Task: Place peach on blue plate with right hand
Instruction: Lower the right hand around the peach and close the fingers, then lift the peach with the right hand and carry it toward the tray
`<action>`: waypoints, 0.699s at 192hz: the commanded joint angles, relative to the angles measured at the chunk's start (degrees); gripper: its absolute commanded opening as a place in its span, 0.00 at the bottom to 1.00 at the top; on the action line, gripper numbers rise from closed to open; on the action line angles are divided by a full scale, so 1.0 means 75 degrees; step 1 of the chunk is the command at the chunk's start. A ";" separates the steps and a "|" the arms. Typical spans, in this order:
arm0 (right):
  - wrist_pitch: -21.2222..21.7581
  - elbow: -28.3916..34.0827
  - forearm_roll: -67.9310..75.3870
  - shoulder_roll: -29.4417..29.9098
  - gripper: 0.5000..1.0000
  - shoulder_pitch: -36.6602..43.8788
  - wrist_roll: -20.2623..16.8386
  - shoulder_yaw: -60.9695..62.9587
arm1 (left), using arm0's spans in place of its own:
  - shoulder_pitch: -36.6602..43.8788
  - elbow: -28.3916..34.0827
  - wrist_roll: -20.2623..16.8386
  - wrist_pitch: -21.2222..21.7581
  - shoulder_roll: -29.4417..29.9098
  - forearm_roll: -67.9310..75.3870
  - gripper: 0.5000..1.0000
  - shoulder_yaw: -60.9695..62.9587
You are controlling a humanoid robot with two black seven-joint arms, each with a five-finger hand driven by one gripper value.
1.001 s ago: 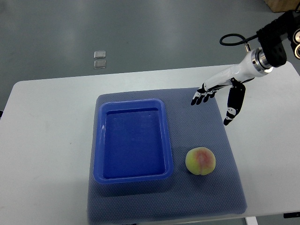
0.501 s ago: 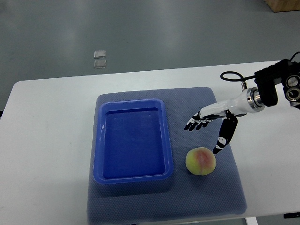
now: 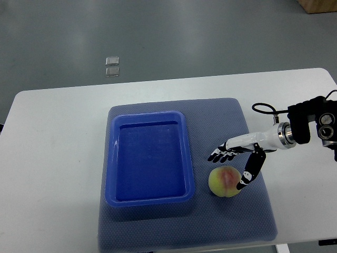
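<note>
The peach [image 3: 225, 181], a round yellow-green fruit with a pink blush on top, lies on the grey-blue textured mat [image 3: 231, 221], just to the right of the blue rectangular plastic plate [image 3: 149, 158] and apart from its rim. It is near enough round that no long axis shows, so a grasp from any side would serve.

The right hand [image 3: 235, 164], white with black finger segments, is spread over the fruit: its four fingers [image 3: 218, 155] reach out above the peach's upper edge, while the thumb [image 3: 247, 174] hangs down along its right flank, the tip touching or all but touching the skin. The peach thus lies below and slightly left of the palm, in the open span between thumb and fingers. Nothing is pinched yet; by the look of it, the hand has only to drop a little and curl in.

This is the only hand in view; the left one does not show. The plate lies to the left of the fruit, so the carry would run leftward over its near rim.

By count: one peach, one plate, one mat, one white table [image 3: 47, 158], and two small clear squares [image 3: 111, 66] on the floor beyond.
</note>
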 commanded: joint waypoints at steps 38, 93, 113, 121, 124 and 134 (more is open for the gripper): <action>-0.0352 0.0047 -0.0218 -0.0075 0.86 -0.0965 0.0172 0.0571 | 0.0004 0.0021 0.0000 -0.0001 0.0000 -0.0001 1.00 0.0000; -0.0973 0.0047 -0.0698 -0.0040 0.85 -0.1457 0.0359 0.0583 | 0.0004 -0.0002 0.0000 -0.0001 0.0000 -0.0001 1.00 0.0000; -0.1032 0.0035 -0.0851 -0.0028 0.85 -0.1633 0.0394 0.0607 | 0.0004 -0.0002 0.0000 -0.0001 0.0000 -0.0001 1.00 0.0000; -0.1067 0.0035 -0.0862 -0.0028 0.85 -0.1644 0.0406 0.0607 | 0.0004 -0.0002 0.0000 -0.0001 0.0000 -0.0001 1.00 0.0000; -0.1067 0.0035 -0.0862 -0.0028 0.85 -0.1644 0.0406 0.0607 | 0.0004 -0.0002 0.0000 -0.0001 0.0000 -0.0001 1.00 0.0000; -0.1383 0.0023 -0.0874 0.0019 0.84 -0.1785 0.0406 0.0653 | 0.0004 0.0010 0.0000 -0.0001 0.0000 -0.0001 1.00 0.0000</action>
